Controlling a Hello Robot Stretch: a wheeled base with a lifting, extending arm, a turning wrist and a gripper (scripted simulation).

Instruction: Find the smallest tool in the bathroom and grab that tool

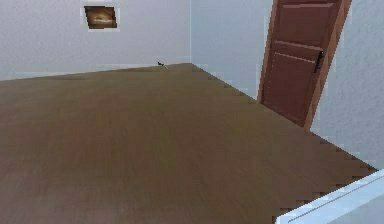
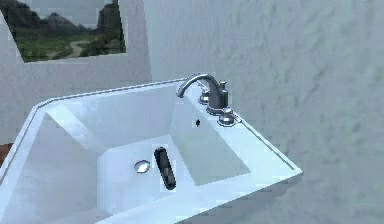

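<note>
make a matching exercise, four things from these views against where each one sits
Things:
1 faucet
2 dark slim object
3 reddish-brown door
4 landscape picture

Places:
a on the wall, arm side view's upper left
b forward view's right
c on the sink rim
d lying in the sink by the drain

Pairs: 1-c, 2-d, 3-b, 4-a

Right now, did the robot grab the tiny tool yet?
Not yet, it seems. Done: the robot is beside the white sink, so the searching looks finished. In hand: lining up with a small dark stubby thing lying in the basin beside the drain; it may be the tool, but I cannot tell. Left: reaching in and grabbing it.
</note>
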